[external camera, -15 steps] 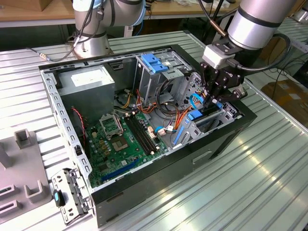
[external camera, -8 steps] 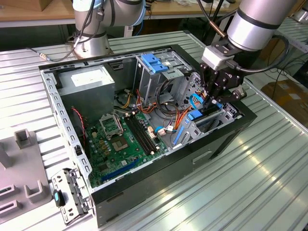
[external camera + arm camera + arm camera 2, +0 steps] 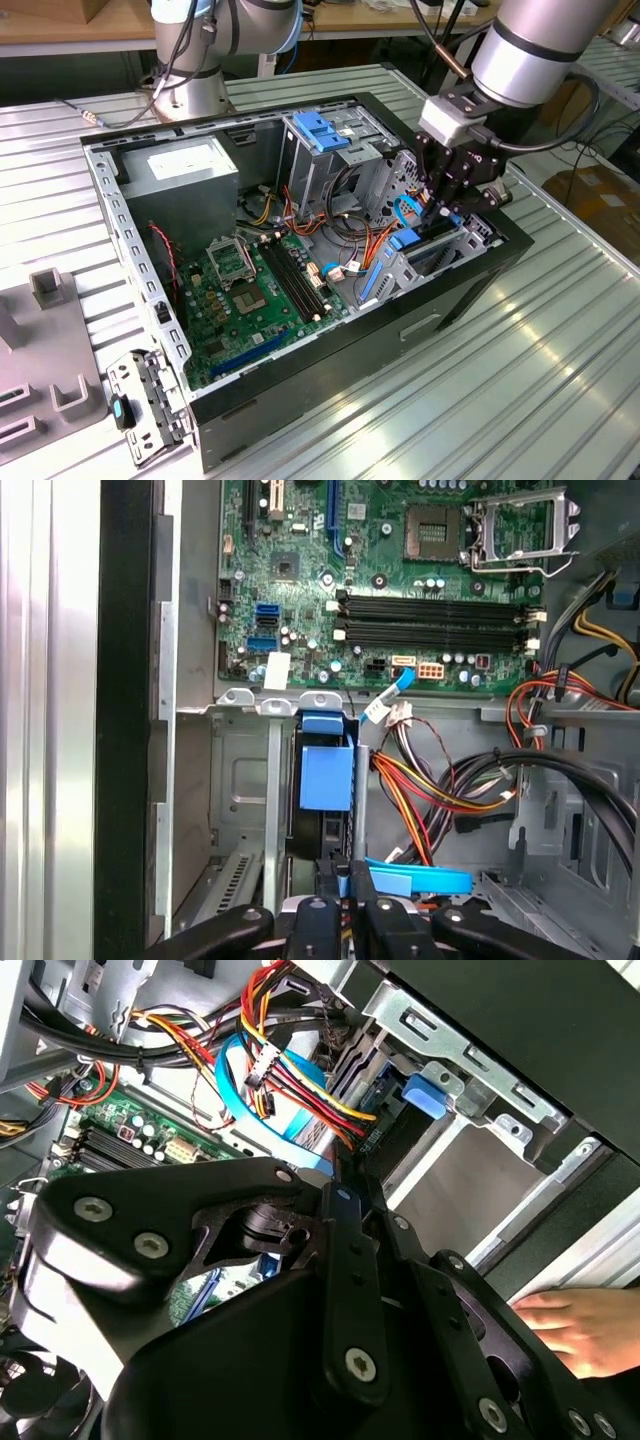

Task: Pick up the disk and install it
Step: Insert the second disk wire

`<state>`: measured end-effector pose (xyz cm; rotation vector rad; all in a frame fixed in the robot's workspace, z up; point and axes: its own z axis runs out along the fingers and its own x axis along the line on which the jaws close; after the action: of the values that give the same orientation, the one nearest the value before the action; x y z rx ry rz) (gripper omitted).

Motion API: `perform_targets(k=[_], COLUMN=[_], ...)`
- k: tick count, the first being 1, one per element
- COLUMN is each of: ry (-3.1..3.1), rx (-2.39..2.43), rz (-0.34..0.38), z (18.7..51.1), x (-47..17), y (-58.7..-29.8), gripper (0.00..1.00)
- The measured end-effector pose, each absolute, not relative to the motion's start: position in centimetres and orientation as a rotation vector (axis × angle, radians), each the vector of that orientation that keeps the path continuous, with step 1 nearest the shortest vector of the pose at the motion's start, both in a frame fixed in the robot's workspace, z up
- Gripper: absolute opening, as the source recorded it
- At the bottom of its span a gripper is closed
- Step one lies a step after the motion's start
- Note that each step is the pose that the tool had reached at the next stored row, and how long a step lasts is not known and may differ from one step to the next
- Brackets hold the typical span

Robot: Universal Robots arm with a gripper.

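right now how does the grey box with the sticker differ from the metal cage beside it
The box is closed and solid; the cage is an open frame with holes. The box bears a white sticker on top; the cage has a light-blue latch. The cage stands taller than the box. Both are grey metal and sit inside the case.

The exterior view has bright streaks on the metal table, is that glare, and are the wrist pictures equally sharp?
Yes: in the exterior view, light glares off the ribbed table. In the second wrist view the near black gripper looms soft and dark. In the first wrist view the motherboard is crisp and evenly lit.
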<state>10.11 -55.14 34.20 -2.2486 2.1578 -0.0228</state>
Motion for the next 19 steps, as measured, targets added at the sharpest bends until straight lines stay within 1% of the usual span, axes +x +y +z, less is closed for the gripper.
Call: perform_targets(k=[6, 7, 9, 10, 12, 15, 17, 19], ry=[2.159, 2.158, 2.157, 2.157, 2.158, 2.158, 2.158, 2.158], rx=[-2.246, -2.245, -2.244, -2.244, -2.245, -2.245, -2.245, -2.245], rz=[-0.021, -0.021, -0.019, -0.02, -0.021, -0.021, -0.021, -0.021], z=[34.0, 34.0, 34.4, 34.7, 35.4, 35.5, 35.6, 35.6], x=[10.1, 10.1, 10.1, 10.1, 10.1, 10.1, 10.1, 10.1], y=[-55.2, -55.2, -55.2, -55.2, -55.2, -55.2, -55.2, -55.2], gripper=[0.16, 0.17, 0.17, 0.24, 0.24, 0.24, 0.22, 0.11])
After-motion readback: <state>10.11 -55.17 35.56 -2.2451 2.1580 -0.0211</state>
